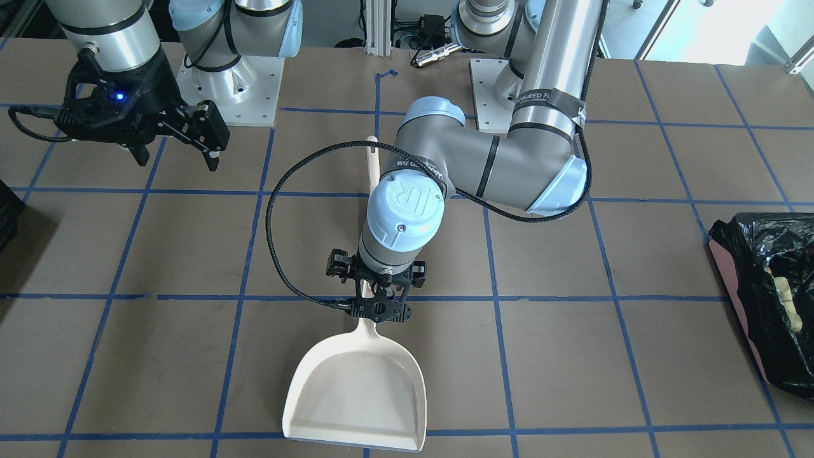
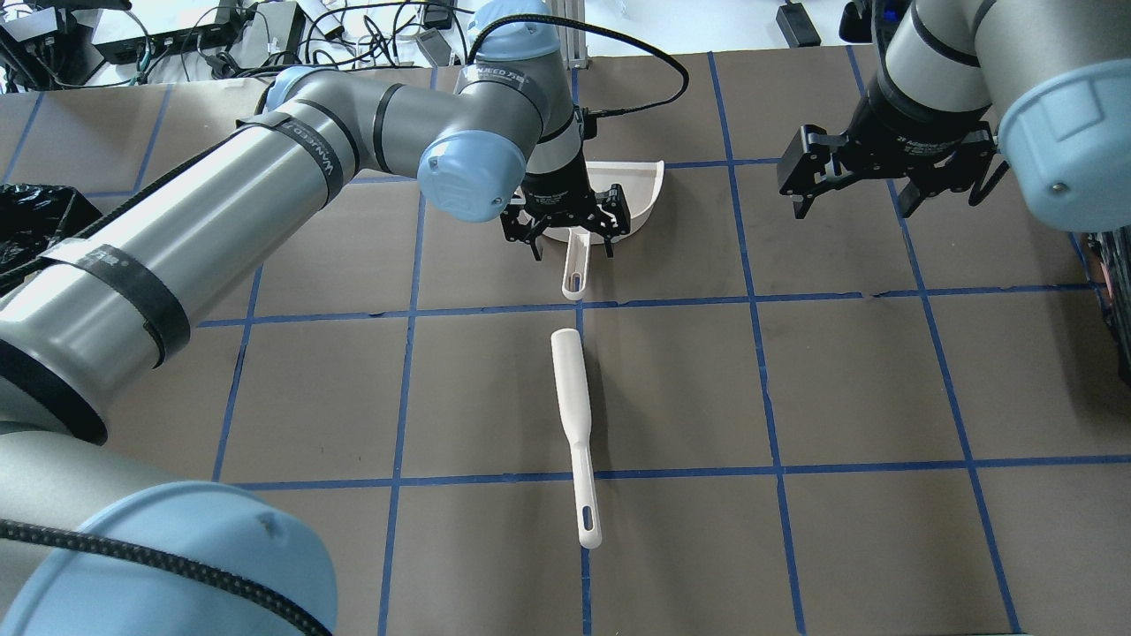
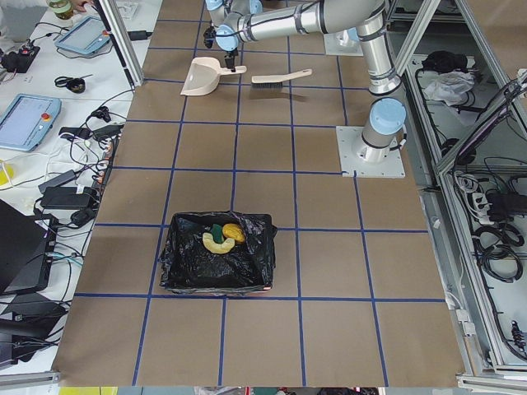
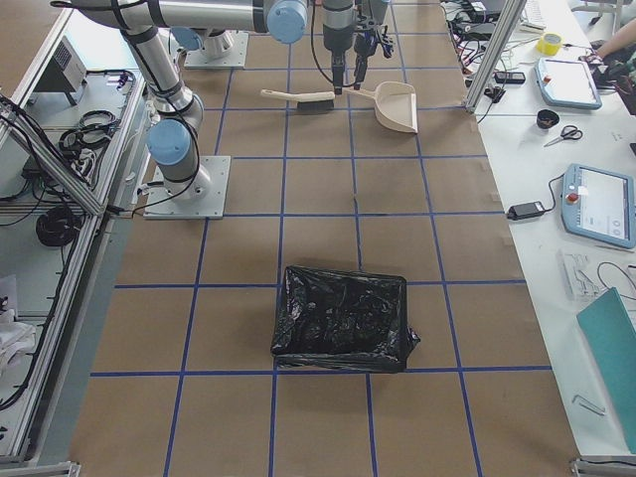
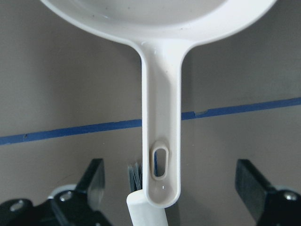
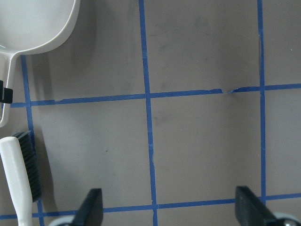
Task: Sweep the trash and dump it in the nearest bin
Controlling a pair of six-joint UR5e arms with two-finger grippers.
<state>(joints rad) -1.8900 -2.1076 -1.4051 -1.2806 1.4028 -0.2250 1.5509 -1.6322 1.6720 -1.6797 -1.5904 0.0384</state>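
On the counter (image 2: 884, 389): a white dustpan (image 1: 356, 388) lying flat, plus a white brush (image 2: 573, 415) at 6 o'clock from it in the overhead view. There's a small gap between the two.
Left gripper (image 5: 170, 181): parked right over the dustpan's handle (image 5: 160, 117). The jaws are spread wide with the handle in between and daylight on both sides, so it's not gripping anything.
Right gripper (image 6: 168, 195): up above bare counter, roughly 3 o'clock from the dustpan in the overhead view. Jaws are wide here too, nothing in them.
Bin (image 3: 177, 263): the black-bagged one, way out at 9 o'clock in the overhead view, well apart from the dustpan.
Trash (image 3: 221, 237): inside that bin, with a yellow curved piece, something green and an orange-brown lump bunched together. It's pretty tiny in the side view, so I can't swear to the shapes.
Other bin (image 4: 343, 318): a second black-lined one at the opposite end of the counter, 3 o'clock side.
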